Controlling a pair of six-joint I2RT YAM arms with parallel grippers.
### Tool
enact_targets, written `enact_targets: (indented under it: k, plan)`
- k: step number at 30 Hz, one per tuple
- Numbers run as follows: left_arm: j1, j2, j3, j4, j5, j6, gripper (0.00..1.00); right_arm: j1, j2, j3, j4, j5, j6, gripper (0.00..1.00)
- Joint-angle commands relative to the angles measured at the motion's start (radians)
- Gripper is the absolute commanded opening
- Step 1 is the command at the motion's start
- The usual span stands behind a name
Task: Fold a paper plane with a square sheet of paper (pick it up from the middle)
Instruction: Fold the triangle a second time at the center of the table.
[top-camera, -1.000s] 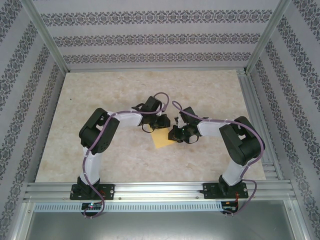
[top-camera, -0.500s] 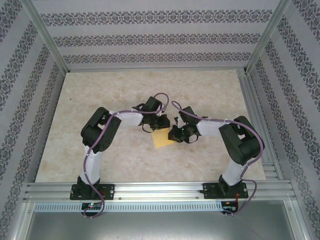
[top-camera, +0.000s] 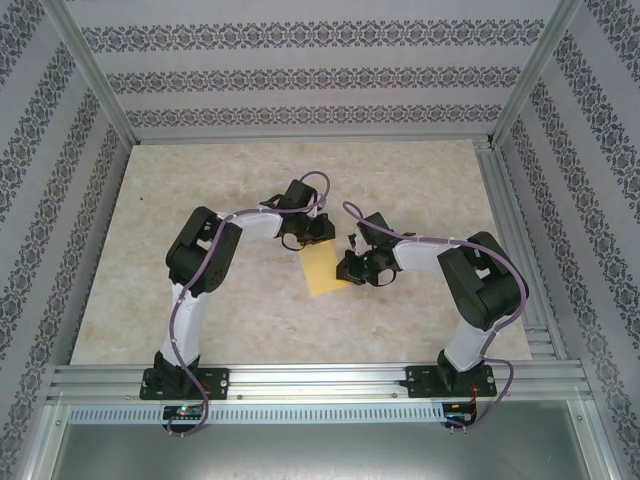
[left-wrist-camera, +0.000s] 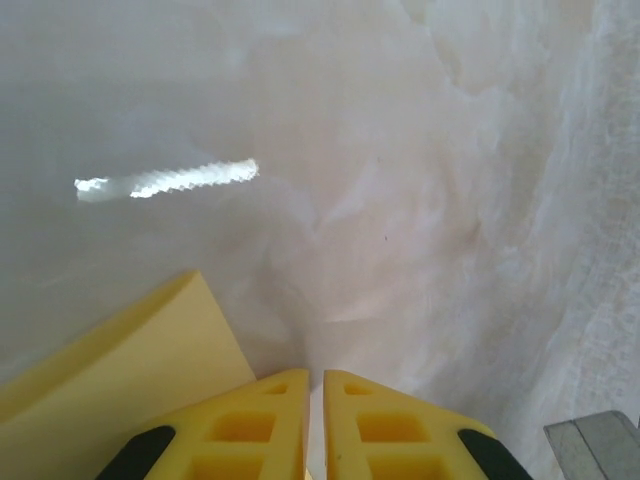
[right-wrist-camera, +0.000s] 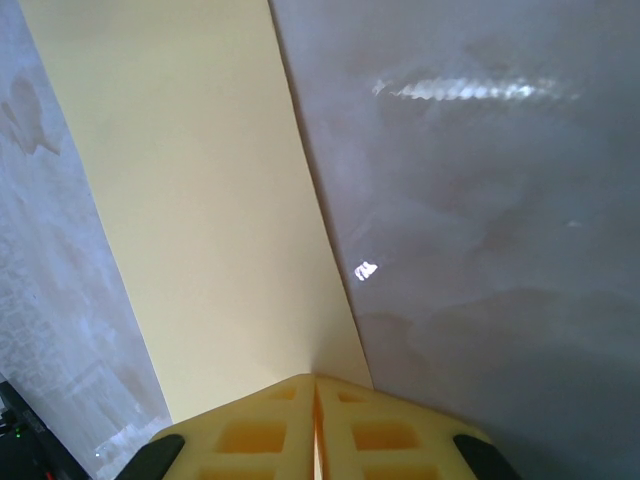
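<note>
The square sheet of paper lies between left claw and right claw

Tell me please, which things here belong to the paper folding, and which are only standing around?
Belong to the job:
paper
right hand, shut on the paper's edge
left hand, nearly shut, with the paper beside it

Only around:
table
metal frame
patterned walls

The left arm and right arm fold inward, elbows out, wrists close together. The left gripper has its fingers drawn together, only a sliver between. The right gripper pinches the square sheet of paper at its edge.
</note>
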Motion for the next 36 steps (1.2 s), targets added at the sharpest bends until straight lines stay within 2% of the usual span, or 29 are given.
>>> enact_targets:
  k: [1,9,20,26,31,36]
  plan:
    - [0.051,0.039,0.029,-0.023,-0.076,0.043,0.14,0.035,0.105,-0.070,-0.141,0.156,-0.022,0.10]
    - [0.085,0.076,0.087,-0.068,-0.090,0.077,0.14,0.035,0.108,-0.073,-0.135,0.156,-0.022,0.10]
    - [0.132,0.137,0.285,-0.202,-0.112,0.136,0.14,0.035,0.093,-0.079,-0.136,0.154,-0.022,0.10]
    - [0.150,0.086,0.286,-0.235,-0.132,0.158,0.15,0.044,0.045,-0.034,-0.139,0.139,-0.037,0.12]
    - [0.161,-0.077,0.153,-0.234,-0.175,0.152,0.27,0.061,-0.058,0.090,-0.177,0.137,-0.059,0.22]
    - [0.163,-0.276,-0.070,-0.177,-0.178,0.106,0.46,0.071,-0.116,0.215,-0.224,0.191,-0.092,0.37]
